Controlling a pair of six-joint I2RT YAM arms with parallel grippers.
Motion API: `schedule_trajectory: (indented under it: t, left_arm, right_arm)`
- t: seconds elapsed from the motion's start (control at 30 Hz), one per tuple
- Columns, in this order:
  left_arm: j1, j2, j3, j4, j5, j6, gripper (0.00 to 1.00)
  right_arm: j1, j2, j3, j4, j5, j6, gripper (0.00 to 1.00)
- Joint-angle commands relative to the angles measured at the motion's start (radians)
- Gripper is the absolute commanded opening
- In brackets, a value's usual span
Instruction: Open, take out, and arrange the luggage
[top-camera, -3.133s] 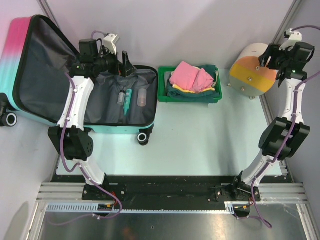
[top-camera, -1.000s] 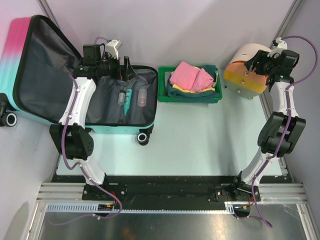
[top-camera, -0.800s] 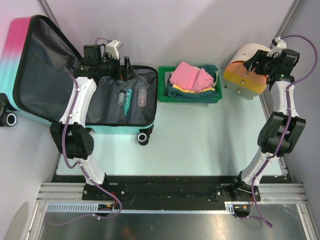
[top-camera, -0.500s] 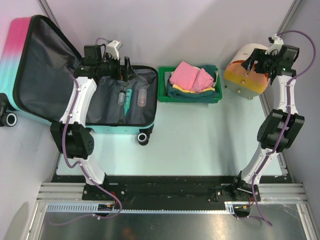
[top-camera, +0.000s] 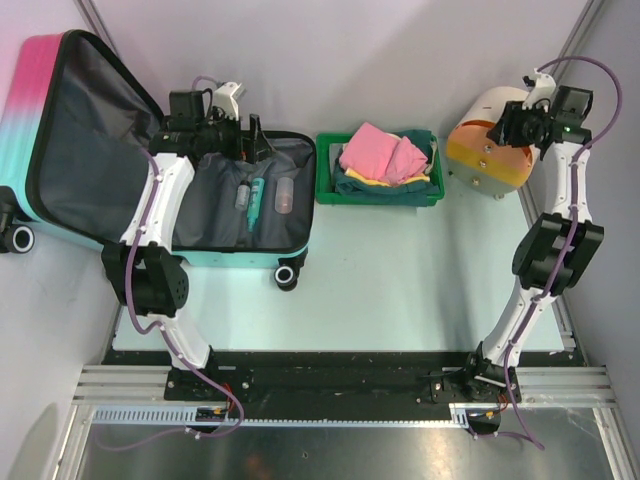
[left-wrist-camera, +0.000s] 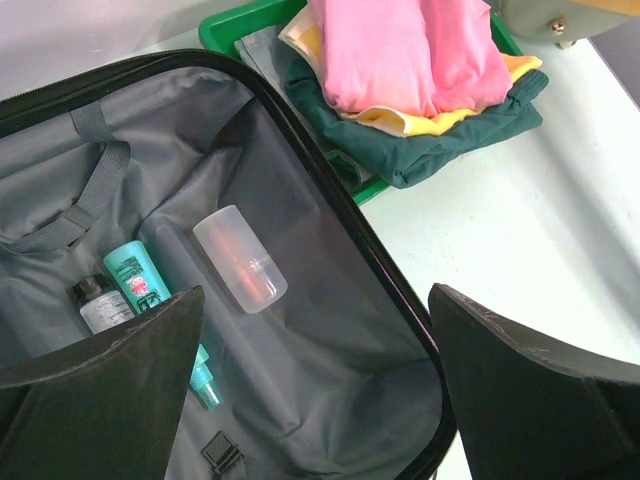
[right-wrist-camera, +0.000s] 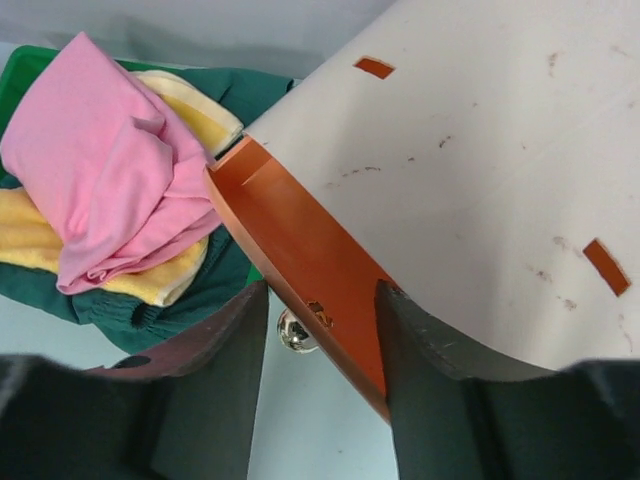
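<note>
Luggage (top-camera: 80, 160) is lying open on the bench (top-camera: 400, 280) directly beneath the left pincer (top-camera: 250, 135), its pink-to-teal lid leaning up to that pincer's left and its grey-lined base spreading out below it. The left pincer is hovering with its jaws spread wide, holding nothing. Under it a clear bottle (left-wrist-camera: 240, 258), a teal tube (left-wrist-camera: 138, 278) and a small dark-capped bottle (left-wrist-camera: 98, 305) are resting on the lining. Just to its right, a green tray (top-camera: 325, 175) is carrying folded pink, yellow and dark green clothes (top-camera: 385, 155). Beyond the tray, the right pincer (right-wrist-camera: 320, 300) is straddling the orange rim of a white-and-orange cylinder (right-wrist-camera: 500, 150); whether it is clamping that rim cannot be told.
</note>
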Motion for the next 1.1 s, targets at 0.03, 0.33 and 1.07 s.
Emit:
schedule_trajectory:
  t: [0.03,0.33,1.07]
  left_arm:
    - [0.008,-0.005,0.028,0.022,0.028,0.028,0.98]
    - [0.010,-0.003,0.028,0.021,0.020,0.031,0.98]
    - [0.010,0.011,0.040,0.021,0.049,0.016,0.98]
  right_arm:
    - [0.068,0.061,0.049,-0.103,-0.013,-0.028,0.40]
    - [0.082,0.095,0.150,-0.160,-0.182,0.034,0.00]
    - [-0.021,0.168,0.404,-0.913,-0.302,-0.660,0.00]
